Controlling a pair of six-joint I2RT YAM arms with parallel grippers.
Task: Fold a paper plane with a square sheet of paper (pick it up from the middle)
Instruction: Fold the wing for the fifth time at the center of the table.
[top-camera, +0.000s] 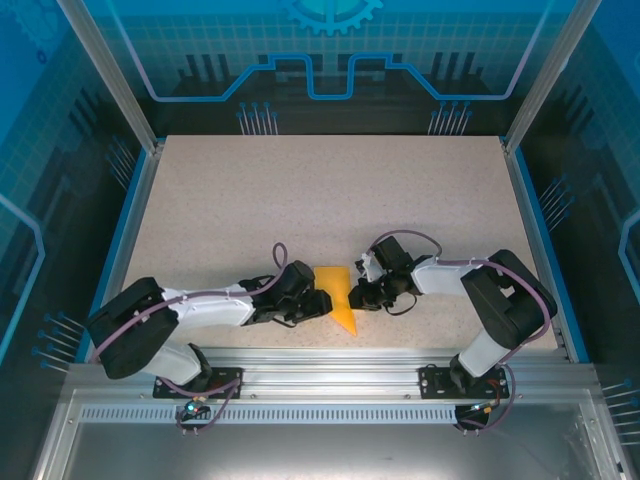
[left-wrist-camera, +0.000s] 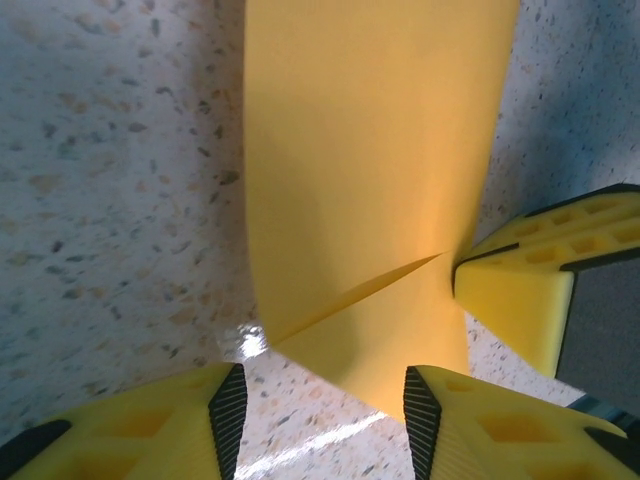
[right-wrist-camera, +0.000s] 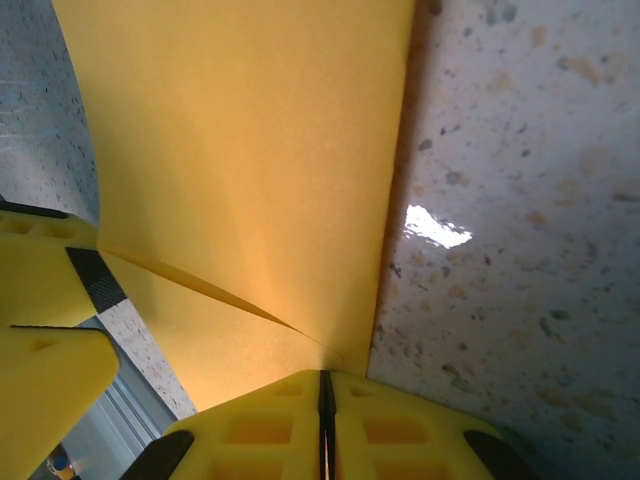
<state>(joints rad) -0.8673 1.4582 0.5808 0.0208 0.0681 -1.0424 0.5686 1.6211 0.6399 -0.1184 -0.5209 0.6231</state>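
Note:
The square sheet of paper (top-camera: 343, 318) is orange-yellow and lies creased at the table's near edge, with a point toward the arms. A folded layer's edge runs diagonally across the paper (left-wrist-camera: 370, 150) in the left wrist view. My left gripper (top-camera: 325, 300) is at its left side. That gripper (left-wrist-camera: 322, 385) is open, with bare table and the sheet's near corner between its fingers (left-wrist-camera: 228, 400). My right gripper (top-camera: 352, 296) is at the sheet's right side. It (right-wrist-camera: 322, 375) is shut on the edge of the paper (right-wrist-camera: 250, 150). The two grippers nearly touch across the sheet.
The speckled table (top-camera: 330, 200) stretches away beyond the paper. A metal rail (top-camera: 320, 365) runs along its near edge just behind the sheet's point. Blue panelled walls and slanted posts (top-camera: 110, 75) enclose the sides and back.

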